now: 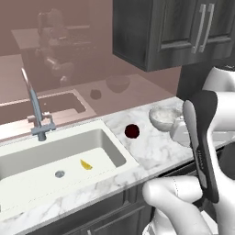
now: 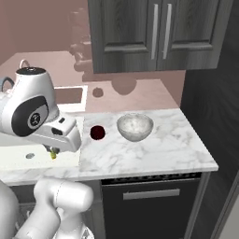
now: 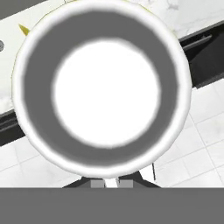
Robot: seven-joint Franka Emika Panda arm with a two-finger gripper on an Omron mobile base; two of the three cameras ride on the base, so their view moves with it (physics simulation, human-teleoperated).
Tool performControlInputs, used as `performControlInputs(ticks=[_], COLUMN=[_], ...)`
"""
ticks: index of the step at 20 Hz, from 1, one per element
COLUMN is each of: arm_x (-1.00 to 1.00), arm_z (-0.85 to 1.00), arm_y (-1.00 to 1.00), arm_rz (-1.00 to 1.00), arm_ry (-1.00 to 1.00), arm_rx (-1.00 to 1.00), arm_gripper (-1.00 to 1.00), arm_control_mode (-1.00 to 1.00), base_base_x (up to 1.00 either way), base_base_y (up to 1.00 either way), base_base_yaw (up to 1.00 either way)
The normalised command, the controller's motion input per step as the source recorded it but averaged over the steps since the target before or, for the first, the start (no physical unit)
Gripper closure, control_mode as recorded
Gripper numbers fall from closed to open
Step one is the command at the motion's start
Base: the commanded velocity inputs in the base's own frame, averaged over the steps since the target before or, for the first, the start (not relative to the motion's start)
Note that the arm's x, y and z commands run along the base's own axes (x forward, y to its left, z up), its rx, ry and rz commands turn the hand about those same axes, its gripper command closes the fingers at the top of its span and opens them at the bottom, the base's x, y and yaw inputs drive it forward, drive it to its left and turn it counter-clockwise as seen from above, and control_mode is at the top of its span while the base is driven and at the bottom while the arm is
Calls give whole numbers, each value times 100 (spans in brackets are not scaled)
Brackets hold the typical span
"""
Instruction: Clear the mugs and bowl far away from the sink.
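Observation:
A pale mug point(image 3: 103, 87) is seen from above at close range, with a white rim, a grey inner wall and a white bottom. My gripper point(image 3: 111, 183) is shut on the mug's handle, and its two tips stand close together at the bottom edge. Behind the mug lie the counter's front edge and floor tiles. The speckled grey-white bowl point(image 1: 164, 117) point(image 2: 135, 126) stands upright on the marble counter right of the sink point(image 1: 27, 156) point(image 2: 16, 163). My white hand hangs over the sink's right end in the right base view.
A dark red round thing point(image 1: 132, 131) point(image 2: 97, 132) sits on the counter between sink and bowl. A yellow wedge point(image 1: 86, 165) lies in the basin near the drain point(image 1: 59, 174). The faucet point(image 1: 39, 114) rises behind the sink. Dark cabinets point(image 2: 158, 32) hang overhead; a dishwasher front point(image 2: 149, 196) is below the counter.

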Motion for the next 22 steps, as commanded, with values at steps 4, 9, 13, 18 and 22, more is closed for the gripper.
performControlInputs(ticks=[4, 9, 13, 18, 22], arm_x=[0, 0, 0, 0, 0], arm_z=[0, 0, 0, 0, 0], arm_y=[0, 0, 0, 0, 0], arm_rz=[0, 0, 0, 0, 0], arm_ry=[0, 0, 0, 0, 0], arm_rx=[0, 0, 0, 0, 0], arm_gripper=[100, 100, 100, 100, 100], arm_control_mode=[100, 100, 100, 100, 100], base_base_x=[-77, -9, 0, 0, 0], base_base_y=[-1, 0, 0, 0, 0], base_base_yaw=[-52, -97, -100, -100, -100])
